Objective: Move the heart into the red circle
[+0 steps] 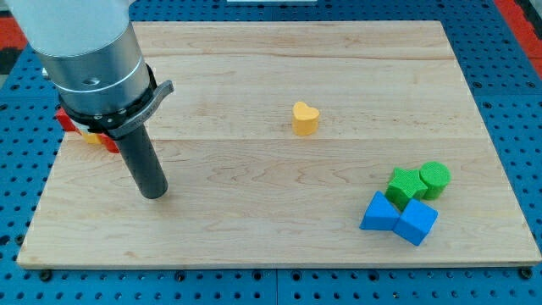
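A yellow heart block [305, 118] lies near the middle of the wooden board [254, 229]. My tip [153, 195] rests on the board at the view's left, well to the left of and below the heart, touching no block. Behind the rod at the left edge, red blocks [67, 119] and a bit of a yellow block [91, 137] show, mostly hidden by the arm. I cannot make out a red circle among them.
At the view's lower right sit a green star [406, 184], a green cylinder [435, 179], a blue triangle [378, 213] and a blue cube [417, 222], close together. The arm's grey body [89, 51] covers the upper left.
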You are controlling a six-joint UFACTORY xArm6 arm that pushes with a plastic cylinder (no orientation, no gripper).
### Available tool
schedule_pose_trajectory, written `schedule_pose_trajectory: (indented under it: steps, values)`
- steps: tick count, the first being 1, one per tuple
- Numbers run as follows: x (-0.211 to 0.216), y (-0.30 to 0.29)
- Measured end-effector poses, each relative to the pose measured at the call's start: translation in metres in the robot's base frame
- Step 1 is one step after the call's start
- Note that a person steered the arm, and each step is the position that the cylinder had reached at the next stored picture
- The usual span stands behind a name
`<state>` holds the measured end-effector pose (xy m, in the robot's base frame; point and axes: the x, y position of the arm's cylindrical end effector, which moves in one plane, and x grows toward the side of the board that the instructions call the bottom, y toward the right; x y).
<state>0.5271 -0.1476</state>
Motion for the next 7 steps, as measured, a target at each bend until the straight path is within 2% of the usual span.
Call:
schedule_pose_trajectory:
  steps: [3,5,6,7]
  values:
    - [-0.050,0.001]
    - [-0.081,0.042]
    - [-0.065,0.116]
    - [-0.052,0.220]
